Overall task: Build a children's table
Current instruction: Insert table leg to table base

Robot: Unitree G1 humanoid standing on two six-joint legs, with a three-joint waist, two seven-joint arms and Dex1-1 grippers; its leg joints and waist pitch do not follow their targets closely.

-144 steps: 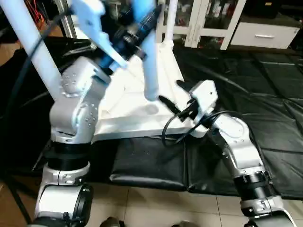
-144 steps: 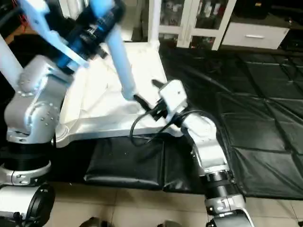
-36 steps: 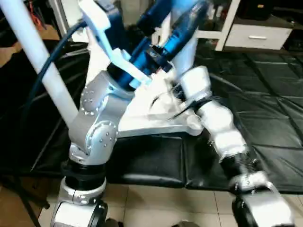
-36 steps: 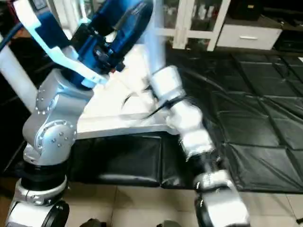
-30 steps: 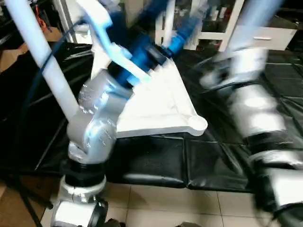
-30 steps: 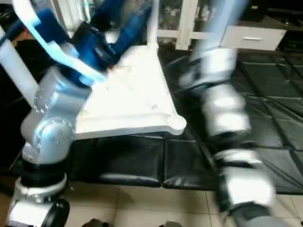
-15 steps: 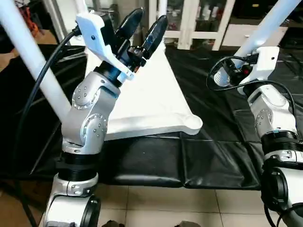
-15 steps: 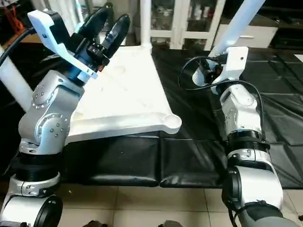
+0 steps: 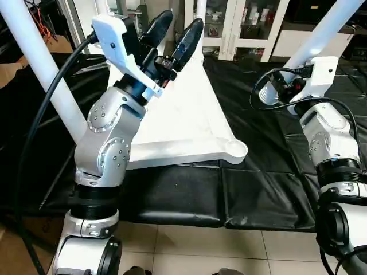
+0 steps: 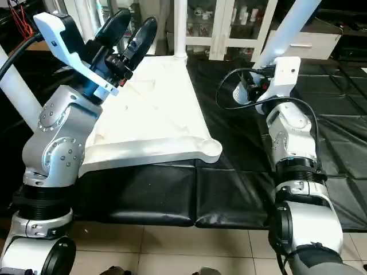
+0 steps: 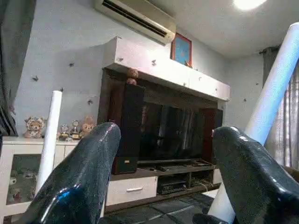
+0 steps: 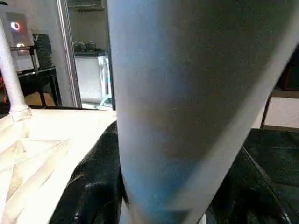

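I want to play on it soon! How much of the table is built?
Three legs look fitted: the two far legs and the near left leg stand up from the upside-down top. The right end effector holds another leg; the left end effector is open, empty. The near corner socket needs one.

A furnished living room of a home is shown, adapted as a robot work area. A wall-mounted air conditioner [image 11: 135, 17] is fitted high on a pale wall, and a framed picture [image 11: 183, 50] is hung beside it. A dark television unit [image 11: 159, 135] with a large screen is placed beneath a white shelf. Small teddy bear figurines [image 11: 35, 127] are arranged on top of a white glass-door cabinet [image 9: 241, 26], and a white drawer unit [image 10: 301, 43] is set next to it. The tiled floor [image 9: 189, 249] is partly covered by black padded mats [image 9: 264, 189].
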